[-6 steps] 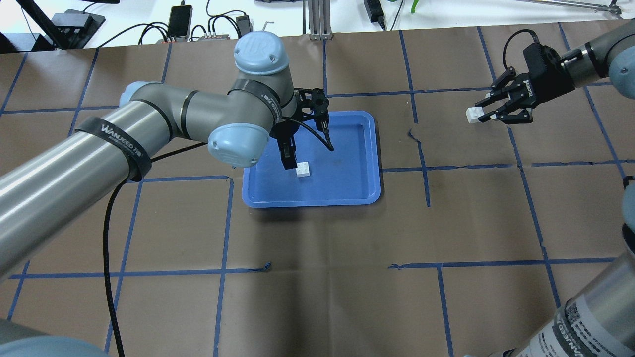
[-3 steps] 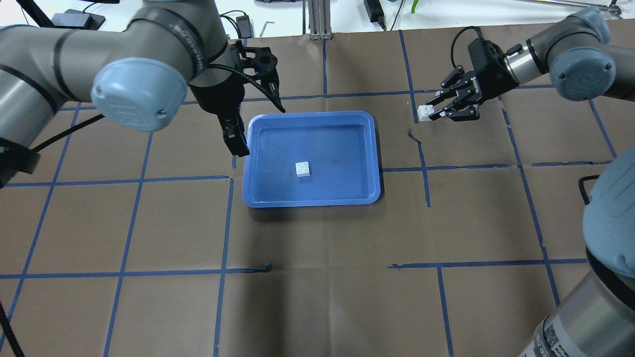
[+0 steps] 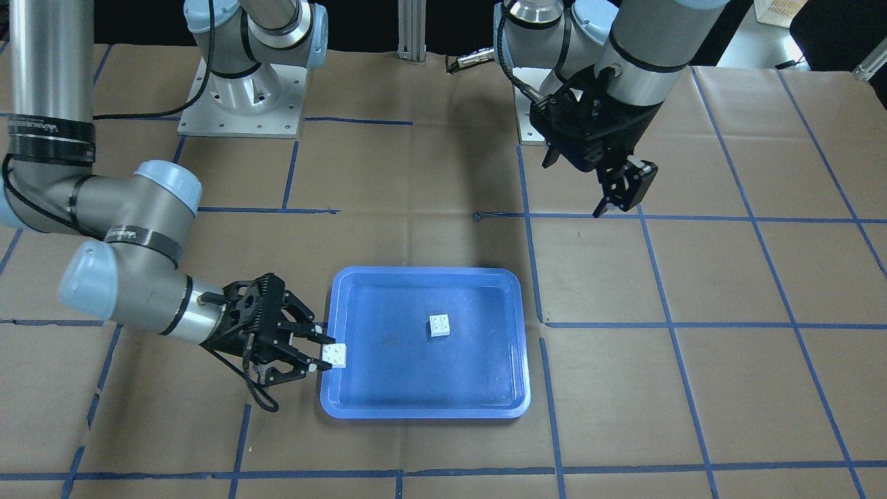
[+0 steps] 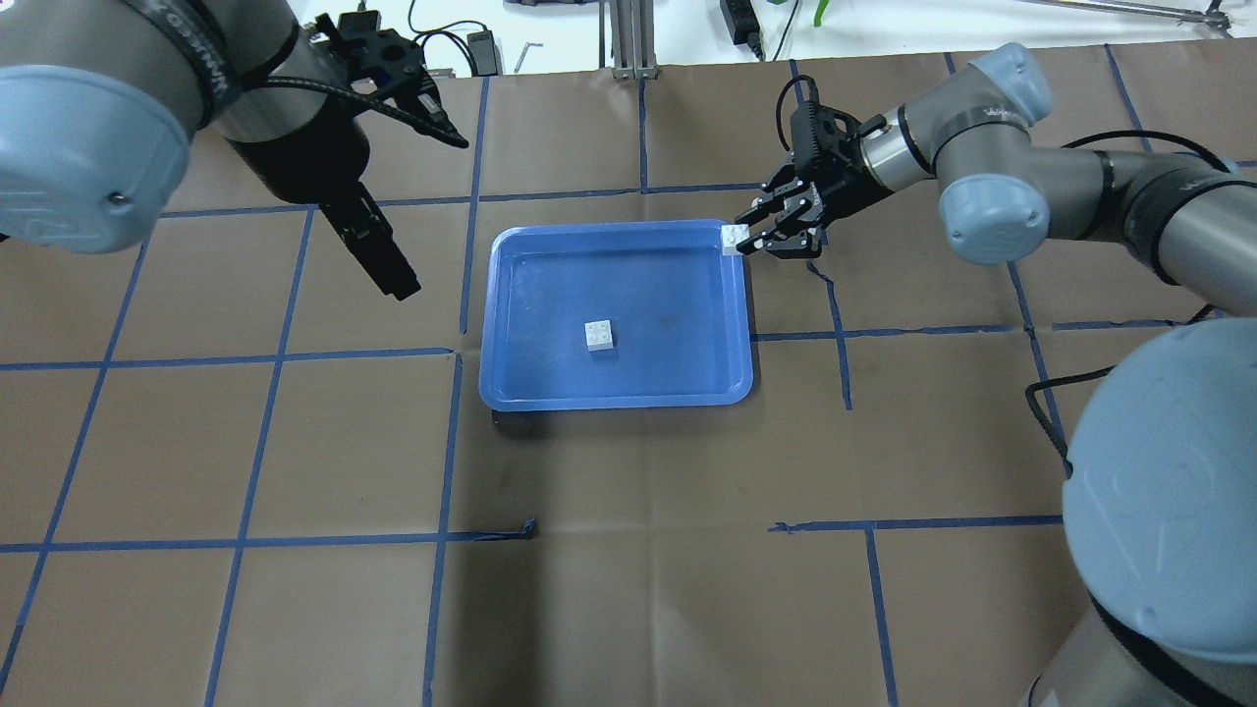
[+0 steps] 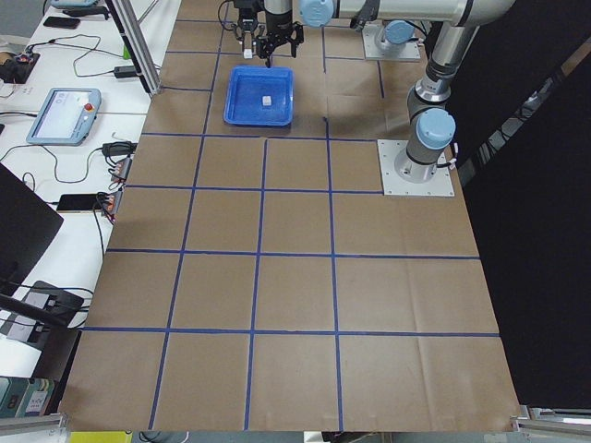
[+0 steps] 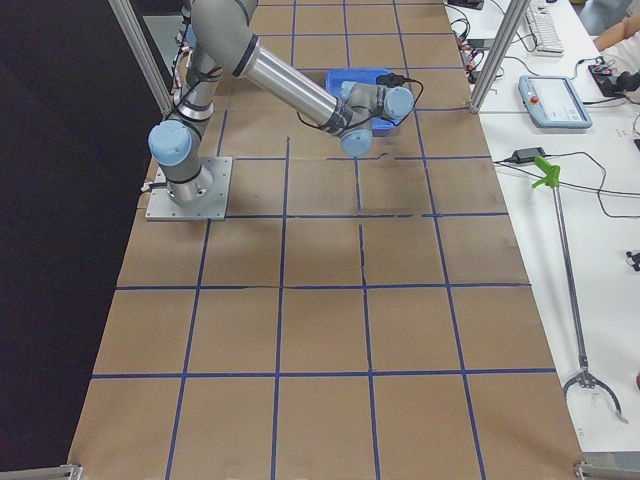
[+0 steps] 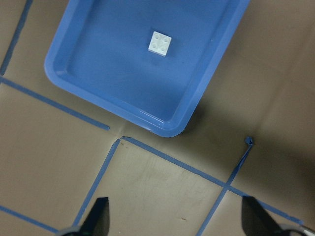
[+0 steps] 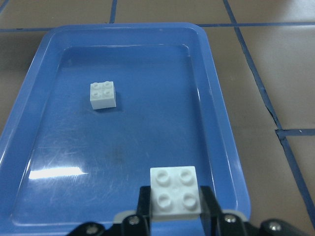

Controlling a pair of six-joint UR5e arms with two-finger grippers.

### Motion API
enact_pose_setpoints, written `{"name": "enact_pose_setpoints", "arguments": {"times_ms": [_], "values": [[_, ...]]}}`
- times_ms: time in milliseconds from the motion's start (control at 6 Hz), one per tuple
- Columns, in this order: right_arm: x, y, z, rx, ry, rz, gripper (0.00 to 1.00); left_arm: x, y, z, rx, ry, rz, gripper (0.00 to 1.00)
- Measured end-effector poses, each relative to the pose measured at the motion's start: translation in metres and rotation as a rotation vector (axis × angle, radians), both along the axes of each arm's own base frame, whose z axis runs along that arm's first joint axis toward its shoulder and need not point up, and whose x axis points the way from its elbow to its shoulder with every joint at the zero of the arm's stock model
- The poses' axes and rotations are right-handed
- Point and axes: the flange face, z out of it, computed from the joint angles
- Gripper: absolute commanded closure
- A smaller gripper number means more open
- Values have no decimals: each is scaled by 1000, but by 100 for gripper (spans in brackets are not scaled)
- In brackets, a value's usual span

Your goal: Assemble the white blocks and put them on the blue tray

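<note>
The blue tray (image 4: 617,400) lies mid-table. One white block (image 4: 601,335) sits studs up on its floor, and also shows in the front view (image 3: 439,325) and the left wrist view (image 7: 159,43). My right gripper (image 4: 750,241) is shut on the second white block (image 4: 733,240), held studs up just above the tray's far right corner; the right wrist view shows this block (image 8: 176,191) over the tray's rim (image 8: 224,142). My left gripper (image 4: 434,218) is open and empty, raised above the table left of the tray; its fingertips (image 7: 98,219) stand wide apart.
Brown paper with a grid of blue tape (image 4: 442,442) covers the table. Cables and power bricks (image 4: 354,44) and an aluminium post (image 4: 633,44) line the far edge. The arm bases (image 3: 239,104) stand at the robot's side.
My left gripper let go of the block in the tray and drew back up and to the left. My right gripper carried its block left to the tray's far right corner.
</note>
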Motion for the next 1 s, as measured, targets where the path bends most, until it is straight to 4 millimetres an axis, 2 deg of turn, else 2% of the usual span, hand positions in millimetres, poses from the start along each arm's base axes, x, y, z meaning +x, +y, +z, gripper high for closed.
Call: {"name": "enact_pose_setpoints", "arguments": {"times_ms": [167,500,667,1000], "values": [[31,20,-13,-11,0,-17,66,17,3,17,-44,13,214,1],[79,58,-33,-24,6,20,66,27,3,34,-97,38,554,1],[89,67,-39,-21,9,28,66,27,3,40,-106,53,721,1],[92,74,-53,-30,8,28,67,25,1,45,-100,69,947,1]]}}
